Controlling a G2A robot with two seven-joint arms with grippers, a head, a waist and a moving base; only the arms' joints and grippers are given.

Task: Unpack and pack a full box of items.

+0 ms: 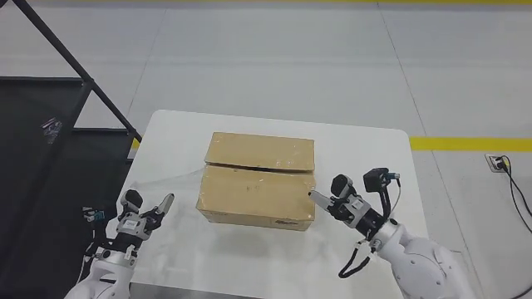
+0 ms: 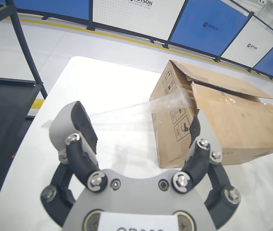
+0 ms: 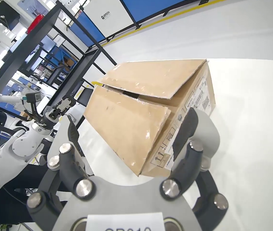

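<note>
Centrally, worn tan cardboard box (image 1: 259, 184), flaps (image 1: 261, 151) ajar.

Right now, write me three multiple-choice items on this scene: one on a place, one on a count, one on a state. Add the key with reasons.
1. Where is the cardboard box?
A. on a chair
B. on the white table, between the left gripper and the right gripper
C. on a trolley

2. How many boxes stand on the table?
A. one
B. two
C. three

3. How do the box's top flaps lie?
A. standing upright
B. torn off
C. folded down, with a narrow gap between them

Key:
1 B: the top view shows it mid-table with a gripper off each end.
2 A: every view shows a single box.
3 C: both wrist views show the flaps down with a dark slit between them.
</note>
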